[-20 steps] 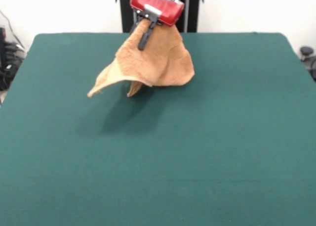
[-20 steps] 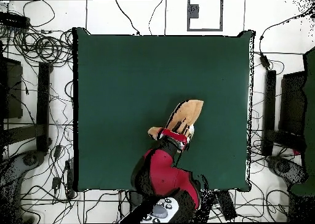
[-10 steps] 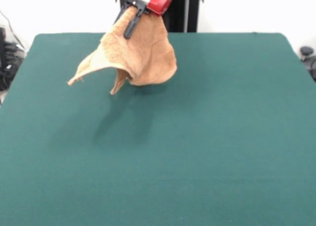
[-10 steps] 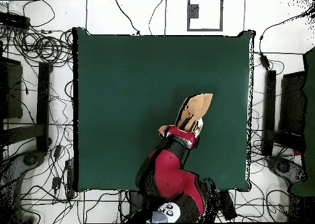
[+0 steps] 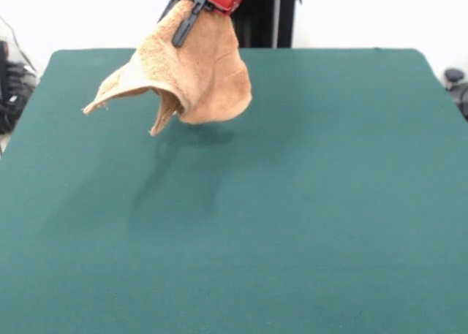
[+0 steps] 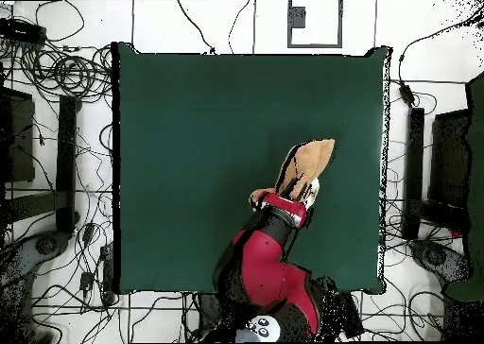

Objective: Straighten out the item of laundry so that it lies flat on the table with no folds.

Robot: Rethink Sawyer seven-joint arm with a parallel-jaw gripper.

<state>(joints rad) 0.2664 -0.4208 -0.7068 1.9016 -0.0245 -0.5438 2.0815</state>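
Note:
The tan-orange towel (image 5: 191,71) hangs in the air above the green table (image 5: 307,202), clear of its surface, with a shadow below it. My gripper (image 5: 184,20) at the top of the front view is shut on the towel's upper edge, and the cloth drapes down in a cone, one corner sticking out to the left. In the overhead view the towel (image 6: 308,163) shows just beyond the red gripper (image 6: 291,198), in the right half of the table (image 6: 189,123).
Cables and equipment (image 6: 57,85) lie on the floor around the table. The table's far edge (image 5: 329,50) runs just behind the hanging towel.
The gripper has risen and shifted left in the front view, lifting the towel higher above the table. The towel's shadow has spread lower on the cloth.

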